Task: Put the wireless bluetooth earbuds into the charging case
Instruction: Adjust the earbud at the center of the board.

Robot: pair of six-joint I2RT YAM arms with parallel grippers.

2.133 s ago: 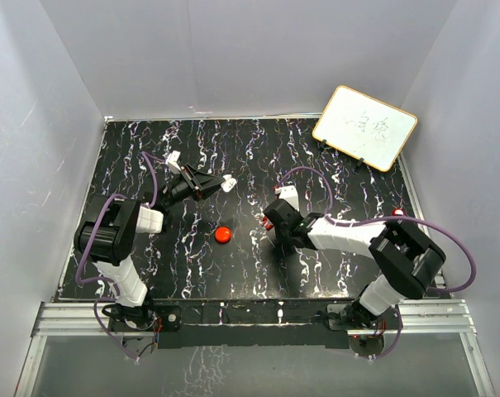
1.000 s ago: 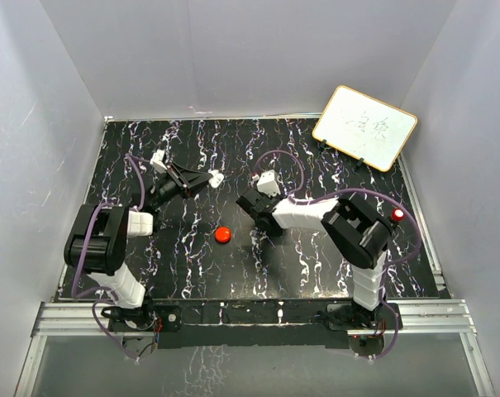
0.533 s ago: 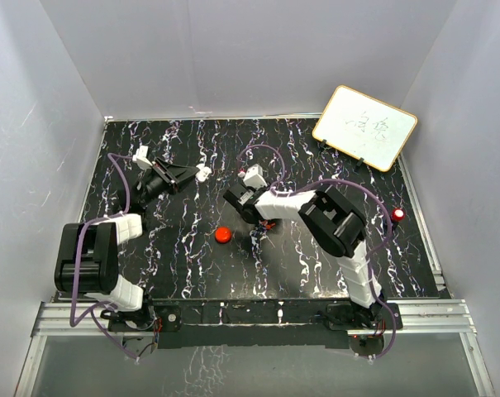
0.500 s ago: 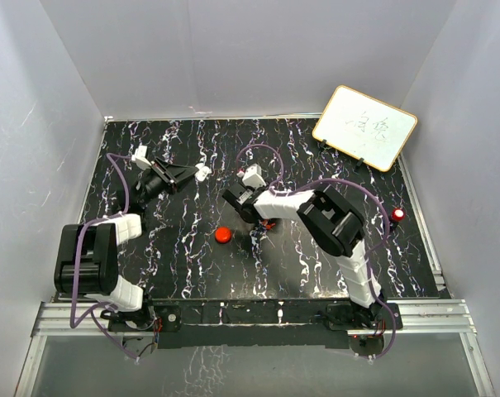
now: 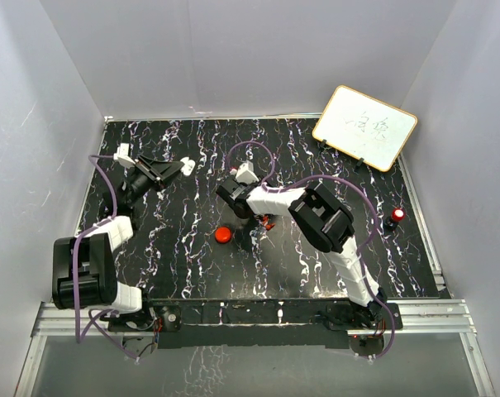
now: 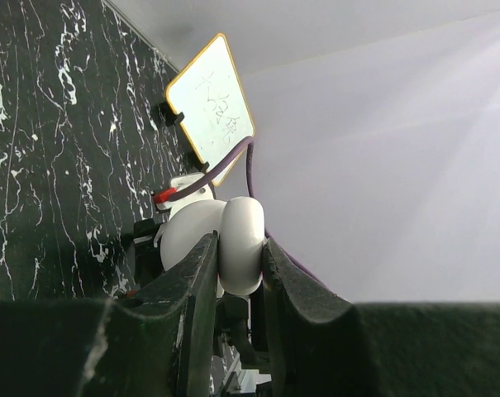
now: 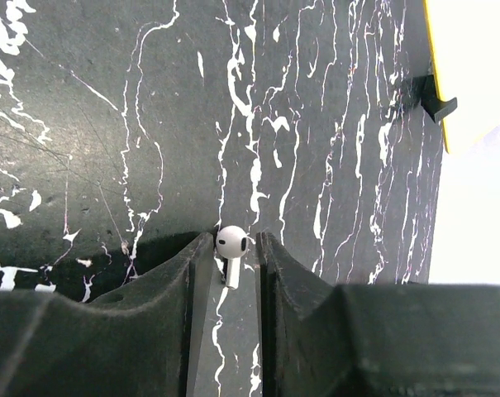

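Note:
A white earbud (image 7: 231, 244) lies on the black marbled table between the fingertips of my right gripper (image 7: 230, 248). It rests against the left finger, with a thin gap to the right one, so the jaws stand slightly open around it. From above, this gripper (image 5: 225, 194) sits low near the table's middle. My left gripper (image 5: 182, 166) is raised at the back left, shut on a white rounded charging case (image 6: 240, 244) pinched between both fingers. Only one earbud shows.
A round red puck (image 5: 223, 235) lies just in front of the right gripper. A small red piece (image 5: 269, 222) sits under the right forearm. Another red-topped item (image 5: 396, 215) is at the right. A whiteboard (image 5: 364, 126) leans at the back right. Grey walls enclose the table.
My left arm has swung left and back with the white case. The right gripper has slid back over the table, and its jaws have eased apart around the earbud.

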